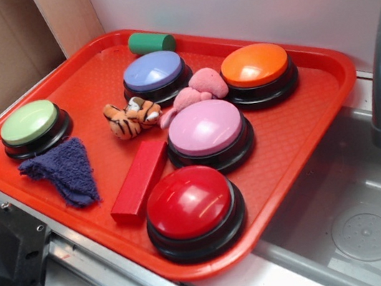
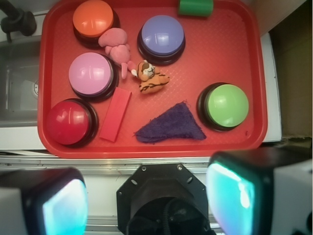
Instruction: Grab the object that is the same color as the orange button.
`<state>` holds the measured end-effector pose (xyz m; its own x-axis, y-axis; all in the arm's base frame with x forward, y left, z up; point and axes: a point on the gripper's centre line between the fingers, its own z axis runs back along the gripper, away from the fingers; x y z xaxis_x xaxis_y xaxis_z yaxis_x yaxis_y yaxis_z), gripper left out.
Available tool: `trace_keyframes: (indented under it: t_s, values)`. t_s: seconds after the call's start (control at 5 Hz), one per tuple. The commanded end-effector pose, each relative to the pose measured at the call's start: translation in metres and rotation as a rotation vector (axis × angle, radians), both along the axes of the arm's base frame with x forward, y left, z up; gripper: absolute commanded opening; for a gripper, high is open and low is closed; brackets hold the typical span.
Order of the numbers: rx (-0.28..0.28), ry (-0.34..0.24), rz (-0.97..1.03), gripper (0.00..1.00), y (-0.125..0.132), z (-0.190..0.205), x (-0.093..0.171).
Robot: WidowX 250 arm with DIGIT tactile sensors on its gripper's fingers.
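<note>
gripper [image 2: 142,200] open; striped orange plush tiger [image 2: 150,79] lies sideways

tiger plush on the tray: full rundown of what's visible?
The tiger plush is a small soft toy, orange with black stripes and white on its face and paws. It looks like fuzzy fabric, intact, and lies on its side near the middle of the red tray. It sits between the purple button and the red block, with the pink plush close beside its head; actual contact is unclear. Nothing grips it.
</note>
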<state>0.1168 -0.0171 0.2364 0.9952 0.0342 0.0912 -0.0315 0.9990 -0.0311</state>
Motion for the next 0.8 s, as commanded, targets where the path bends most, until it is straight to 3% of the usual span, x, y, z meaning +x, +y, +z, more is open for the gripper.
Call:
trace_keyframes:
  t_s: [0.0, 0.2, 0.4, 0.6]
  values:
    - [0.0, 0.0, 0.0, 1.0, 0.0, 0.0, 0.0]
    - [-0.024, -0.011, 0.097, 1.0, 0.003, -0.008, 0.015]
    - [0.017, -0.047, 0.227, 1.0, 0.005, -0.027, 0.037]
    - [-0.041, -0.019, 0.332, 1.0, 0.011, -0.055, 0.056]
